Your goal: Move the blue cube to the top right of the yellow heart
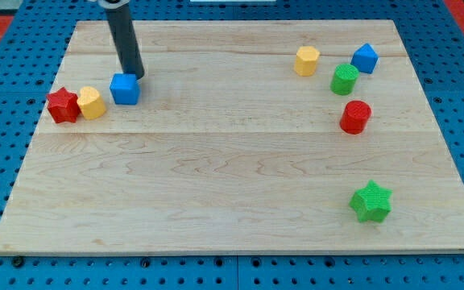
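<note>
Tip (pixel 134 74): bare rod end, no fingers, holding nothing, touching blue cube (pixel 124 89) at its upper right. Yellow heart (pixel 92 102) just left of cube; red star (pixel 64 105) beyond.

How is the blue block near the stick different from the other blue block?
The blue cube sits at the view's left, beside the yellow heart, with my tip at its upper right edge. The other blue block sits at the view's top right near the green cylinder, its shape unclear. Both are blue and small.
</note>
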Robot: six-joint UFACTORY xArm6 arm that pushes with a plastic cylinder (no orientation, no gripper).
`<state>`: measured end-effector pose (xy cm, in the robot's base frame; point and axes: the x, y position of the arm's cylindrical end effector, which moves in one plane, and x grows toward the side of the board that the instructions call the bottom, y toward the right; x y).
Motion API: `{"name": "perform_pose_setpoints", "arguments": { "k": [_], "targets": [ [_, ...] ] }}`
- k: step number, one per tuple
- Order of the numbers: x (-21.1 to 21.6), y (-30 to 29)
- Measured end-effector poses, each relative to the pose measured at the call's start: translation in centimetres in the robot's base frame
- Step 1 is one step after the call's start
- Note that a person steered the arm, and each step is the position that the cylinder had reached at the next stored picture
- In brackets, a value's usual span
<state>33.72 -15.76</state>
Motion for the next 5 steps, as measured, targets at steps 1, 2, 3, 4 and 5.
{"name": "perform_pose_setpoints", "arguments": {
  "k": [1, 2, 3, 4, 5],
  "targets": [
    [3.5, 5.8],
    [6.0, 4.8],
    [5.0, 2.0],
    [1.5, 0.6],
    [0.0, -2.9]
  ]
}}
